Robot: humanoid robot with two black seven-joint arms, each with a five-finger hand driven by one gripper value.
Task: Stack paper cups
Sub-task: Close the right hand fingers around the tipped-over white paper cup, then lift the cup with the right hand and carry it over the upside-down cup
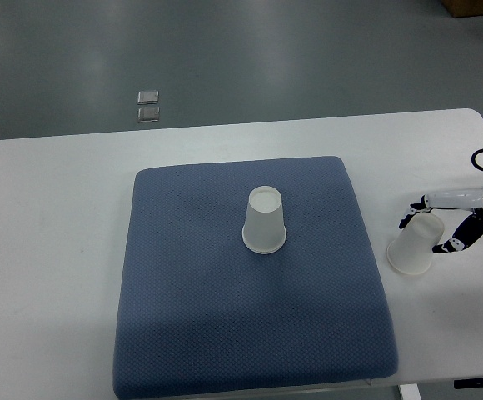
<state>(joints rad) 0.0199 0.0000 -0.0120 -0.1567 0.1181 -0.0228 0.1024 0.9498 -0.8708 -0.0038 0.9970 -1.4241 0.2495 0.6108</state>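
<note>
One paper cup [265,220] is stood upside down near the middle of the blue mat [183,333]. A second cup [414,245], tilted on the white table [50,250] just right of the mat, is gripped by the right hand [450,225].

right hand [443,223] at right edge, fingers curled, grasping

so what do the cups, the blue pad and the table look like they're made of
Cup on the pad and cup in the right robot hand: plain matte white, thin-walled, probably paper, though the look leaves plastic open.
Blue pad: soft woven fabric, going by its dotted texture and rounded edges.
Table: smooth white surface with a faint sheen, likely laminate or plastic.
</note>
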